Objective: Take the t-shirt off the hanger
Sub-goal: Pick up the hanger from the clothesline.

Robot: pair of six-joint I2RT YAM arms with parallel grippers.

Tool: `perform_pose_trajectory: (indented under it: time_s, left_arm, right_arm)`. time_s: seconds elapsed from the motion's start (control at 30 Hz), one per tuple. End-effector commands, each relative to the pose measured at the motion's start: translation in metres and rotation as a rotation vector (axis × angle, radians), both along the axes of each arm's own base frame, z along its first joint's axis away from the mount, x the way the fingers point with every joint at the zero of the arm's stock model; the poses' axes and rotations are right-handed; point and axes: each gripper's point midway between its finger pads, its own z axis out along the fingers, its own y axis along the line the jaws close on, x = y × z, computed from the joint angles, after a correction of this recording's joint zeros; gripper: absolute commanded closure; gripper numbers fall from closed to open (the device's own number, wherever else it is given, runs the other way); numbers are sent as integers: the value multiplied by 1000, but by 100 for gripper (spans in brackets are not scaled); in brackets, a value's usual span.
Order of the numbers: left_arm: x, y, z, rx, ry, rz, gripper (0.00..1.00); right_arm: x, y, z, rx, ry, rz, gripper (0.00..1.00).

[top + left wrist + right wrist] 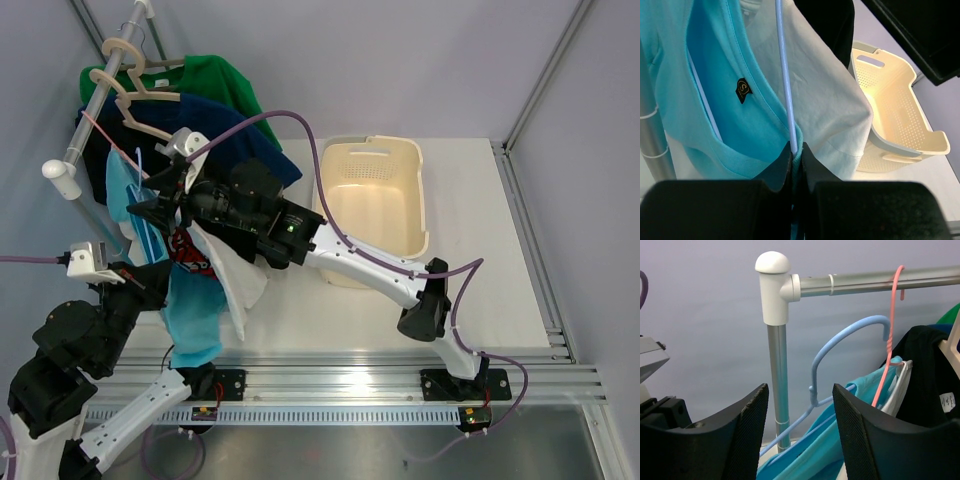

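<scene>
The turquoise t-shirt (195, 315), at 8 o'clock from the basket (375, 147), is not yet stripped: its blue hanger (840, 342) is clamped by the left gripper (796, 150), and the hook should next be taken by the parted right gripper (800, 388).

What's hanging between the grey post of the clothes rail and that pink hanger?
The hook of the blue hanger, sitting below the rail rather than over it, with the turquoise t-shirt under it. The right wrist view shows this best.

even, bright, diffuse light; soft shadows; left pincer (796, 152) blurred close up, perhaps defocus.
</scene>
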Motion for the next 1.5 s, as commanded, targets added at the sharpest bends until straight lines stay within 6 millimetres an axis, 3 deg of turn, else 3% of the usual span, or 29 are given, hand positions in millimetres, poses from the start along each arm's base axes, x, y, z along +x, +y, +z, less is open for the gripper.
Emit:
perform_pose_trajectory:
  time_s: [0.0, 0.17, 0.37, 0.4, 0.57, 0.7, 0.73, 0.8, 0.97, 1.0, 1.03, 1.07, 1.1, 1.13, 1.27, 1.3, 1.33, 1.4, 1.47]
  left_arm:
    - [-2, -14, 17, -47, -67, -76, 100]
    - [-3, -21, 19, -66, -79, -109, 100]
    - [-6, -22, 21, -74, -87, -129, 100]
    - [-7, -23, 21, -78, -90, -135, 100]
    - [-12, -23, 23, -83, -105, -156, 98]
    - [-23, -28, 31, -87, -138, -222, 14]
    - [-29, -33, 35, -86, -151, -272, 1]
    - [-41, -33, 49, -93, -193, -315, 1]
    - [-76, -37, 82, -128, -295, -458, 1]
    - [-80, -36, 87, -127, -311, -470, 1]
    - [-89, -34, 96, -139, -338, -492, 1]
    - [-92, -33, 100, -142, -351, -499, 1]
    - [-94, -33, 103, -143, -359, -505, 1]
    - [-96, -32, 105, -143, -366, -506, 1]
    - [-104, -32, 116, -147, -394, -536, 1]
    - [-104, -33, 117, -141, -397, -542, 1]
    - [-105, -36, 118, -136, -398, -558, 1]
    - [-101, -47, 119, -109, -393, -597, 1]
    - [-92, -63, 116, -62, -371, -644, 1]
  right_arm:
    - [3, 0, 17, 55, -22, -31, 40]
    - [3, 8, 8, 53, 3, -14, 51]
    - [4, 9, 4, 54, -2, -19, 85]
    - [7, 9, -1, 49, 8, -31, 100]
    - [4, 0, 11, 83, -16, -36, 100]
    - [-1, -6, 8, 41, -31, -21, 100]
    - [-6, -12, 15, 39, -35, -8, 100]
    - [-11, -20, 17, 14, -63, -2, 100]
    - [-29, -62, 5, -87, -82, 12, 100]
    - [-30, -66, -19, -154, -65, 12, 100]
    - [-34, -85, -4, -148, -87, -3, 100]
    - [-36, -93, -8, -173, -87, -8, 100]
    - [-37, -99, -29, -234, -71, -10, 100]
    - [-43, -117, -14, -221, -94, -19, 100]
    - [-58, -164, -15, -269, -117, -24, 100]
    - [-62, -172, -28, -317, -105, -20, 100]
    - [-68, -193, -14, -297, -126, -29, 100]
    - [-75, -214, -23, -350, -126, -28, 100]
    - [-85, -243, -8, -336, -142, -37, 100]
